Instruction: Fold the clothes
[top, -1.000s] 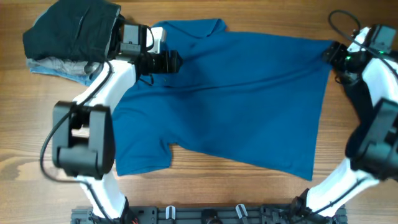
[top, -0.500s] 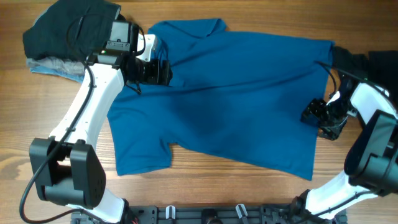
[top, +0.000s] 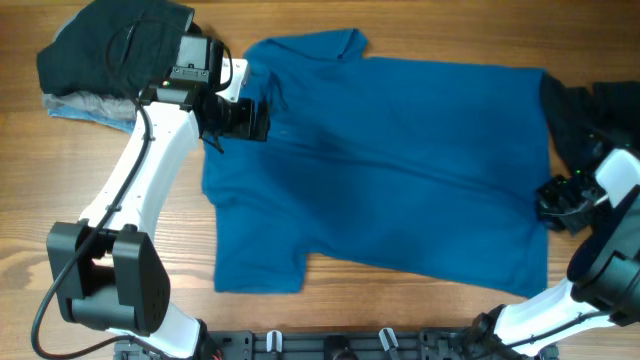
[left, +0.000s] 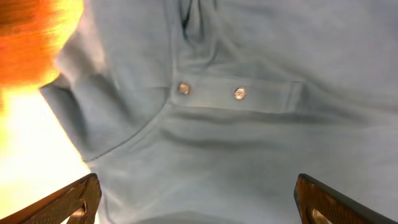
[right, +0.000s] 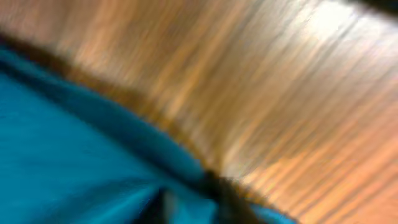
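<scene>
- The royal-blue polo shirt (top: 400, 170) lies spread flat on the wooden table (top: 40, 220), front up. Its near sleeve (top: 255, 265) is closest to the robot's base, and the collar points to the far left.
- The right gripper (top: 555, 200) sits low at the shirt's right hem. Its wrist view is a blur of blue cloth and wood, so I cannot tell how its jaws stand or whether they hold fabric. If it pulls while gripping only one layer or nothing, the hem could slip out and bunch up.
- Just behind it lies a dark cloth (top: 575, 110) touching the hem. A careless pinch there could catch that too.
- The left gripper (top: 258, 118) hovers over the buttoned placket (left: 236, 93), jaws spread wide and holding nothing. Closing here could grab the placket rather than a shoulder edge, skewing the fold.
- Farthest left, the black garment (top: 110, 40) rests on grey garments (top: 85, 105), close to the left arm. A wide swing might knock the pile.
</scene>
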